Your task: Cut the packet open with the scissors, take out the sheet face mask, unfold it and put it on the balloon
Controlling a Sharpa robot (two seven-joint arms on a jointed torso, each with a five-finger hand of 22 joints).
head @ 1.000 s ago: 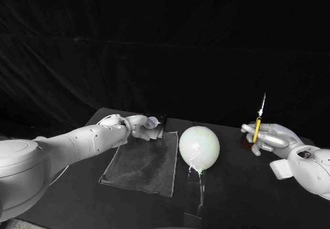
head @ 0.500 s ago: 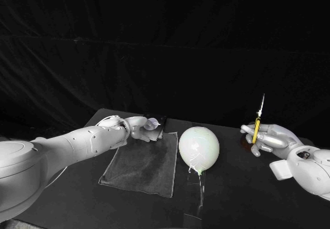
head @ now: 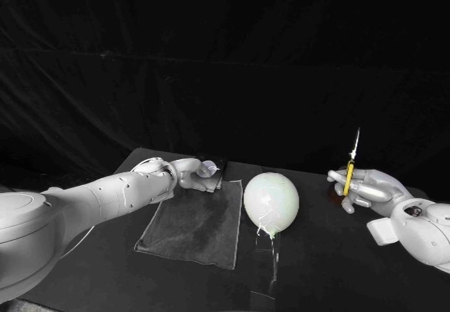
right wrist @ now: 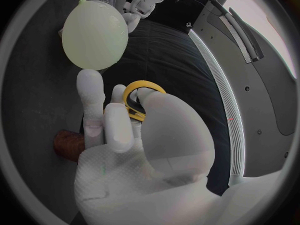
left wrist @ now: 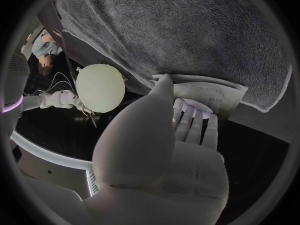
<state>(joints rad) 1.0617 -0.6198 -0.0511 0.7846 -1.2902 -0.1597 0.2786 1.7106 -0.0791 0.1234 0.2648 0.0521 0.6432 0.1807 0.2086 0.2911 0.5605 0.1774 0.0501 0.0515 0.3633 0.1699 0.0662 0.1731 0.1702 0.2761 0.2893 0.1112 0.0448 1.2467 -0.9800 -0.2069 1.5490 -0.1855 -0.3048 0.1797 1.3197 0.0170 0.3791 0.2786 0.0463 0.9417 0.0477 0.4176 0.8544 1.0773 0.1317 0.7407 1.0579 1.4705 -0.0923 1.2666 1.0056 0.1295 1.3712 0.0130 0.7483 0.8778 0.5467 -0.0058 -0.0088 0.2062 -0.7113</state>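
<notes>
The pale green balloon (head: 271, 201) lies on the table's middle, also seen in the left wrist view (left wrist: 100, 87) and the right wrist view (right wrist: 95, 32). At the far end of the grey cloth (head: 197, 221) my left hand (head: 195, 173) rests open at the white packet (head: 214, 168). In the left wrist view the fingers (left wrist: 189, 119) lie on the packet (left wrist: 211, 96) and the thumb sits at its edge. At the right, my right hand (head: 367, 188) holds the yellow-handled scissors (head: 350, 170) above the table, blades pointing up. The handle ring (right wrist: 141, 91) sits round its fingers.
A clear stand (head: 267, 260) runs from the balloon's knot toward the table's near edge. A small brown object (right wrist: 67, 144) lies on the table under my right hand. The grey cloth (left wrist: 187, 35) lies left of the balloon.
My left hand has shifted slightly at the packet on the cloth's far end. The right hand with the scissors has barely moved.
</notes>
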